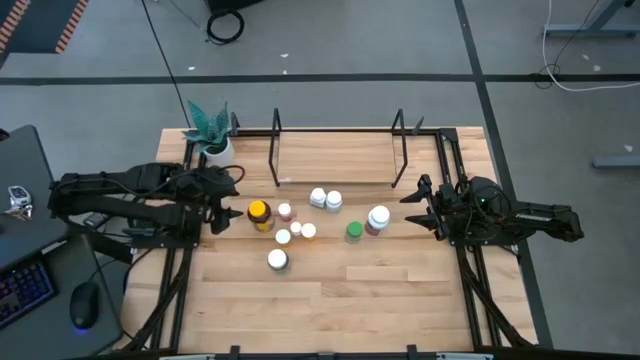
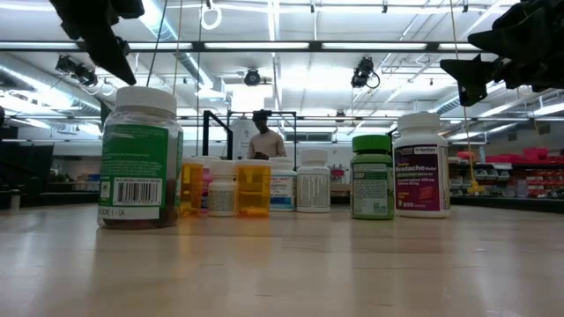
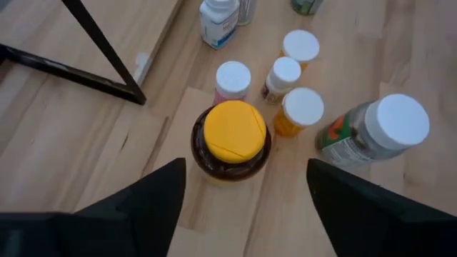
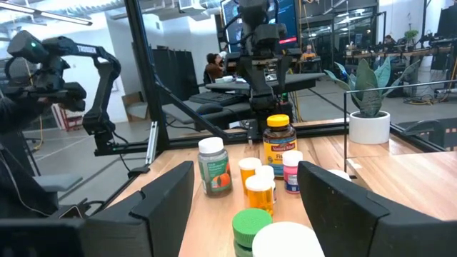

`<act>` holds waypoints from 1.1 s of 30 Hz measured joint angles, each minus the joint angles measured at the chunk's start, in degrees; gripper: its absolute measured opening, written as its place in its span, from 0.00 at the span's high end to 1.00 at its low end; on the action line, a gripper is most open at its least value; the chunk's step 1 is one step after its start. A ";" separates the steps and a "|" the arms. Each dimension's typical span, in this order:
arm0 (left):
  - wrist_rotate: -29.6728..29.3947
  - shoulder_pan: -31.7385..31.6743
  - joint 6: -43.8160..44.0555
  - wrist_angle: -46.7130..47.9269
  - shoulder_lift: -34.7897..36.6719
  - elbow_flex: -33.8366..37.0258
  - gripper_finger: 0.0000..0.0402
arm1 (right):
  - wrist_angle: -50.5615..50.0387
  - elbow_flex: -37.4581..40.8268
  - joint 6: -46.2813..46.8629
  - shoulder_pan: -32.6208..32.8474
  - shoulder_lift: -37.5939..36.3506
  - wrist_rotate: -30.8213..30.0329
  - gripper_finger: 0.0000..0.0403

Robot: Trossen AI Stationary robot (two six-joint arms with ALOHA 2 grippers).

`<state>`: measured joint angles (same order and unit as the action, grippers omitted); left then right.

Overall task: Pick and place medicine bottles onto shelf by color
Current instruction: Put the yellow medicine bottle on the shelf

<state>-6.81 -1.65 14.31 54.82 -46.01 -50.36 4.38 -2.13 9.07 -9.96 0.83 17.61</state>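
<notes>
Left gripper (image 1: pixel 222 213): at 9 o'clock on the table (image 1: pixel 400 290), up in the air, just left of the yellow-cap bottle (image 1: pixel 259 214). Its fingers (image 3: pixel 146 193) are wide apart. They hold nothing.
Yellow-cap bottle: stands upright on the table. From the left wrist view it sits just past the gap between the two fingers, and they do not touch it.
Right gripper (image 1: pixel 418 207): at 3 o'clock, up in the air, near the big white-cap bottle (image 1: pixel 378 219). Its fingers are apart and hold nothing.
Bottles: all stand on the table, in a bunch near the middle. None is on the shelf (image 1: pixel 340 150).
Green bottle (image 1: pixel 354 232): just left of the big white-cap bottle.
Two white bottles (image 1: pixel 325 199): side by side, at 12 o'clock in the bunch, near the shelf.
Small bottles (image 1: pixel 296 229): four in a tight group right of the yellow cap. One has a pink body (image 3: pixel 230 84). Two are orange (image 3: pixel 297 114).
Front bottle (image 1: pixel 277 260): white cap, green label, at 6 o'clock in the bunch, alone.
Shelf: at 12 o'clock, black rails on a wooden base.
Plant (image 1: pixel 211 130): in a white pot at 10 o'clock, beside the shelf.
Person (image 2: pixel 264 141): far back in the room, behind the bottles in the low view.
</notes>
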 joint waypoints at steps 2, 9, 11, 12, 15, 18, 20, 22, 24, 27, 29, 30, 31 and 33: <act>-0.01 0.01 0.02 1.60 -1.63 -2.27 0.23 | 0.00 -0.01 0.01 0.00 -0.01 0.02 0.36; 0.00 0.01 -0.02 6.48 -6.23 -6.82 0.24 | 0.00 -0.01 0.00 0.00 0.00 0.00 0.36; 0.00 0.02 -0.13 7.11 -7.28 -7.44 0.24 | 0.00 0.00 -0.01 0.00 -0.01 0.02 0.36; 0.00 0.02 -0.43 7.18 -7.68 -7.64 0.24 | 0.00 -0.01 -0.01 0.00 0.00 0.01 0.36; 0.01 0.02 -0.63 7.72 -8.48 -7.88 0.24 | 0.00 -0.01 0.00 0.00 0.00 0.01 0.36; 0.00 0.01 -0.61 7.88 -8.78 -7.88 0.24 | 0.00 -0.02 -0.01 0.00 0.01 0.01 0.36; 0.00 0.00 -0.61 7.91 -8.97 -7.88 0.24 | 0.03 -0.02 -0.01 0.00 -0.01 0.01 0.36; 0.02 0.02 -0.59 7.88 -8.93 -7.88 0.24 | 0.02 -0.01 -0.01 0.00 0.01 0.02 0.36; 0.02 0.00 -0.37 7.86 -9.28 -7.88 0.24 | 0.19 -0.02 -0.01 0.00 0.00 0.01 0.36; 0.02 0.00 -0.37 7.37 -10.03 -7.88 0.24 | 0.20 0.00 0.00 0.00 -0.01 0.01 0.36; 0.04 0.00 -0.37 7.14 -10.62 -7.78 0.24 | 0.20 0.00 -0.01 0.00 -0.01 0.02 0.36; 0.02 0.00 -0.37 6.69 -11.06 -7.56 0.24 | 0.20 -0.02 0.00 0.00 0.00 0.00 0.36; 0.02 -0.03 -0.37 5.76 -11.42 -7.25 0.24 | 0.22 -0.02 0.00 0.00 0.00 0.01 0.36; 0.01 -0.10 -0.37 4.05 -12.28 -6.14 0.23 | 0.28 -0.02 0.01 0.00 -0.01 0.02 0.36</act>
<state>-6.80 -1.75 13.93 58.87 -58.29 -56.49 4.67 -2.15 9.08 -9.96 0.82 17.63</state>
